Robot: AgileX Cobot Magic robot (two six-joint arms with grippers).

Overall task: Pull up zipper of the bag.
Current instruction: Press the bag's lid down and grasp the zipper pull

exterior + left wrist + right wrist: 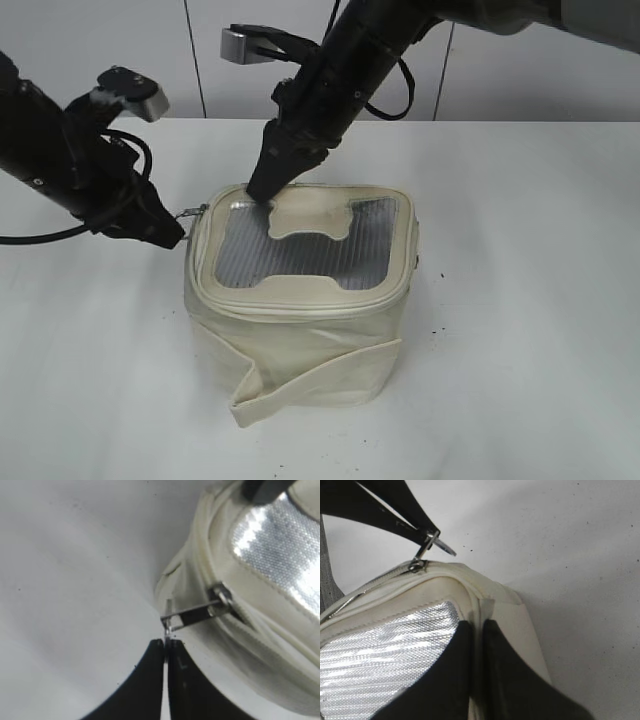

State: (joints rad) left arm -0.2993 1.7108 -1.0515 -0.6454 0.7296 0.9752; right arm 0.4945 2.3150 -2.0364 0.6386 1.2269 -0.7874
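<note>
Bag sat mid worktop, cream w/ silver quilted lid panel. My left end effector was clenched on the metal zipper pull at the bag's left top edge; both wrist cams showed that pinch clearly. My right end effector was closed, tips pinching the bag's rear rim near the left corner. No readable text. Contents hidden.
</note>
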